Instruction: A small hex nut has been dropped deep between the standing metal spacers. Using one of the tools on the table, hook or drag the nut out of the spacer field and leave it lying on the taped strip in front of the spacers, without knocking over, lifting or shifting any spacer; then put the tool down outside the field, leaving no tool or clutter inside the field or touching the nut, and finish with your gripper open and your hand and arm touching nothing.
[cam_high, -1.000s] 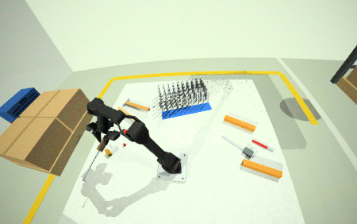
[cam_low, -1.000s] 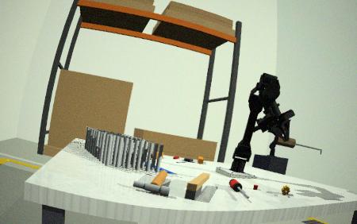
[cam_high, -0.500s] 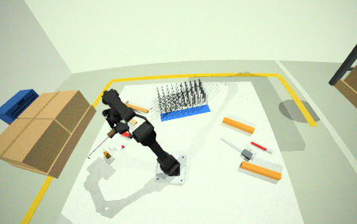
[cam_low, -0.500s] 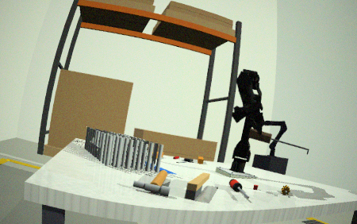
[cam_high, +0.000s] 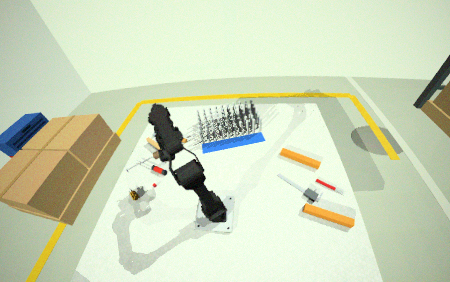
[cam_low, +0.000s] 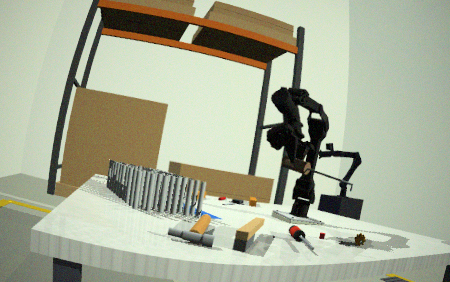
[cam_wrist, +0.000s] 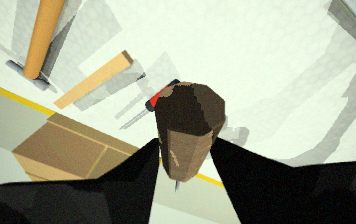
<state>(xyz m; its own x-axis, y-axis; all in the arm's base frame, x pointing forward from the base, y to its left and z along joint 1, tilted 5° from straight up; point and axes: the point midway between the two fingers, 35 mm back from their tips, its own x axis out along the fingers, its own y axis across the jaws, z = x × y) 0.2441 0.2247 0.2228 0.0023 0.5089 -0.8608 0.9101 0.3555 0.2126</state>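
Hovering, the hand (cam_high: 163, 154) (cam_low: 297, 164) (cam_wrist: 184, 142) grips a seemingly hooked tool (cam_high: 156, 155) (cam_low: 306, 168) (cam_wrist: 192, 110).

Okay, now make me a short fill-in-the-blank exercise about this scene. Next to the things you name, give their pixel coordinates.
The pincer (cam_low: 299, 159) (cam_wrist: 184, 142) is shut on a tool's ____ handle (cam_low: 297, 165) (cam_wrist: 190, 150).
The strip in front of the spacers (cam_high: 230, 125) (cam_low: 150, 190) is ____.
The screwdriver (cam_high: 159, 170) (cam_low: 297, 232) has a black and ____ handle.

Missing words: wooden; blue; red
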